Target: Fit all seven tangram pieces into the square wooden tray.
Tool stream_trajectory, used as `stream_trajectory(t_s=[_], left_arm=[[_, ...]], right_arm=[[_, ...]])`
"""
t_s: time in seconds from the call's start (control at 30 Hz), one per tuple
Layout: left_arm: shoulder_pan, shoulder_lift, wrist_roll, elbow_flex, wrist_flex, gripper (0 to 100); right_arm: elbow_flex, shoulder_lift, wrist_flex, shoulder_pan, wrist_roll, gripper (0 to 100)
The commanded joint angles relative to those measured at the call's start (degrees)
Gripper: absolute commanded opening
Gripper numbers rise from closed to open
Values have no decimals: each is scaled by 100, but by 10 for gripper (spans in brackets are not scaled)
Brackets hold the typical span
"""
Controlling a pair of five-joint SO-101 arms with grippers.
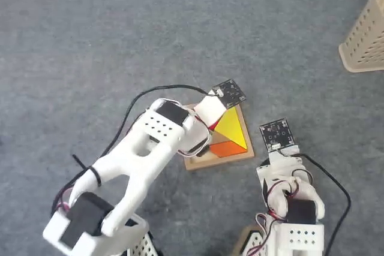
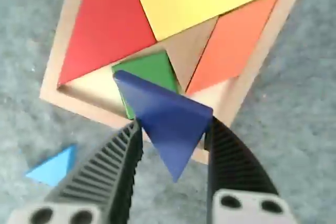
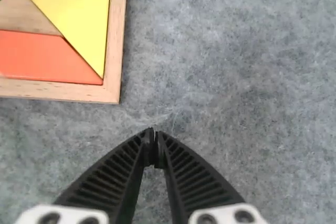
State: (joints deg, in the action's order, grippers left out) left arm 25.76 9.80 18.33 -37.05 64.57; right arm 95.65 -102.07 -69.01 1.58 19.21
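**Blue triangle pinched over the tray**

My left gripper point(image 2: 173, 125) is clamped on the dark blue triangle point(image 2: 167, 113), which hangs over the wooden tray's point(image 2: 287, 19) rim, above the green piece point(image 2: 152, 69). Looks like painted wood, so prob. light, stiff and slick-sided; best held by the flat edges, not the points. Right gripper point(image 3: 155, 144) is closed on nothing, over carpet by the tray corner. The triangle hides the gap below it — pale patches may be pieces or bare tray, can't tell.

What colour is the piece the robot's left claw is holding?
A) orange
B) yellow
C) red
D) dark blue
D: the left gripper is clamped on a dark blue triangle, held over the edge of the wooden tray.
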Motion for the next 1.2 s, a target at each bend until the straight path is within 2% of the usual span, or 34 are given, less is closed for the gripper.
stream_trajectory(t_s=[0.0,0.2,0.53,0.7,0.9,1.17], left_arm=[[44,308,185,-4,9,170],[387,308,2136,-356,26,170],[378,308,4343,-321,299,170],[387,308,4800,-295,255,171],[255,308,4818,-277,-176,234],[149,308,4809,-251,-255,236]], right_arm=[[88,48,-31,-57,62,6],[88,48,-31,-57,62,6],[88,48,-31,-57,62,6],[88,48,-31,-57,62,6],[88,48,-31,-57,62,6],[88,48,-31,-57,62,6]])
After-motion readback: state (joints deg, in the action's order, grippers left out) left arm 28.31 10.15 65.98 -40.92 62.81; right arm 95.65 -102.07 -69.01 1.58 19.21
